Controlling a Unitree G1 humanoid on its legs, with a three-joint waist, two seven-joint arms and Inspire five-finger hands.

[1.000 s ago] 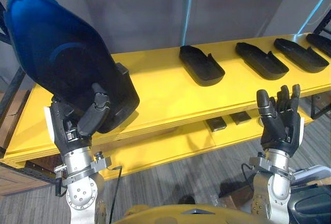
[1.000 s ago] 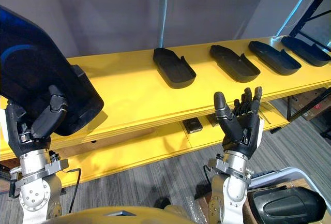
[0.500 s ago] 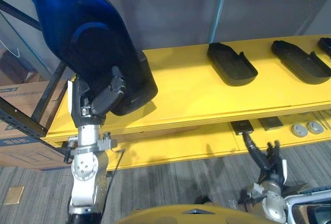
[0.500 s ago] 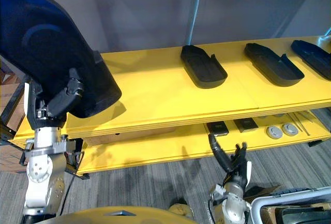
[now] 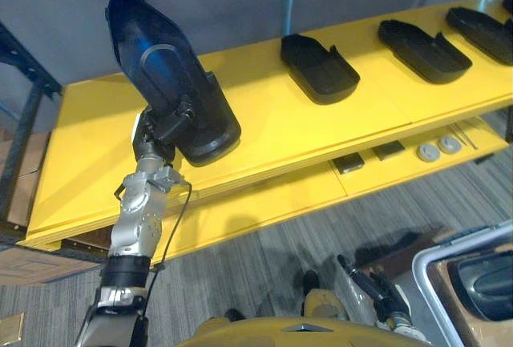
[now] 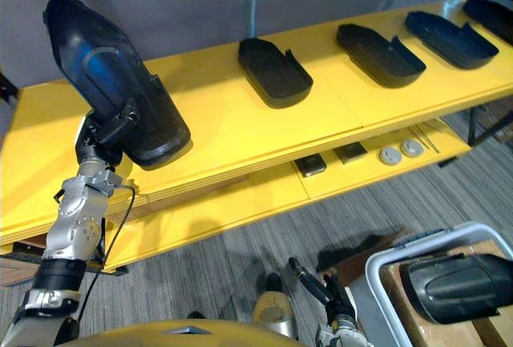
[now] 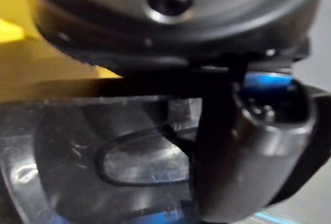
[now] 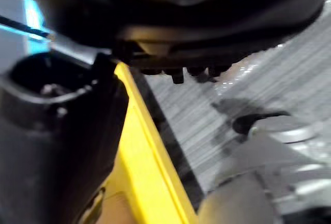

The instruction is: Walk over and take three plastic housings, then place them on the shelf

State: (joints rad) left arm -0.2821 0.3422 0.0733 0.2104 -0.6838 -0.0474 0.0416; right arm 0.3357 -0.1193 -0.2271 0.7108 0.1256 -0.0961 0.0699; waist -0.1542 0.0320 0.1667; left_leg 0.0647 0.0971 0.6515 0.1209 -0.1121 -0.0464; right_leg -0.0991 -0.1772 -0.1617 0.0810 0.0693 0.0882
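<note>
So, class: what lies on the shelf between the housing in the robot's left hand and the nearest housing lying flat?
Nothing: between the held housing and the nearest flat housing, the yellow shelf is bare, in both eye views.

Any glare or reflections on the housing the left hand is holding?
Left eye view: the large black plastic housing in the left hand shows a blue sheen across its hollow face. Right eye view: same blue patch; no hot spots on the yellow shelf board. Left wrist view: pale highlights on its glossy surface.
</note>
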